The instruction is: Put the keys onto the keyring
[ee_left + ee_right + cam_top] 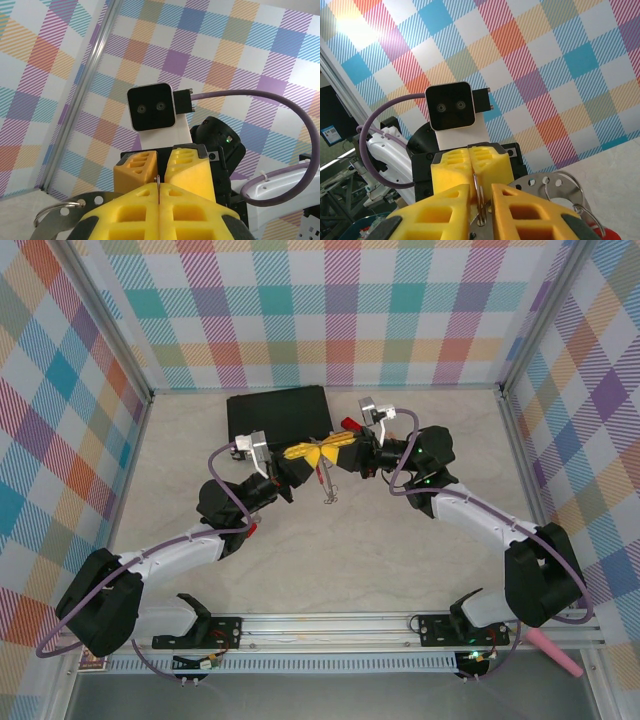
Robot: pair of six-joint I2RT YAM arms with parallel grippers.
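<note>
My overhead feed shows a pale, marble-patterned table [330, 560] boxed in on three sides by walls [340, 310] of pastel plaid cloth, with bare aluminium posts [110, 330] at the corners. A slotted aluminium rail [330, 625] runs along the near edge and carries both arm bases. A flat black case [278, 412] lies at the back of the table. A pink stick [555, 652] rests outside the frame at the near right.

Both arms meet above the middle of the table, just in front of the case, fingertip to fingertip. The left gripper [158, 200] has its yellow fingers pressed together, with a thin sliver of metal in the seam; I cannot tell which piece that is. The right gripper [481, 200] is slightly open around a wire loop of the keyring [545, 186], whose perforated silver plate and small loops stick out beside its fingers. From the overhead camera, the keys [328, 490] dangle just below the two grippers, clear of the table.

I can read no brand or lettering. A small blue-and-white sticker [329, 134] sits on a dark object beyond the enclosure, too small to read.
</note>
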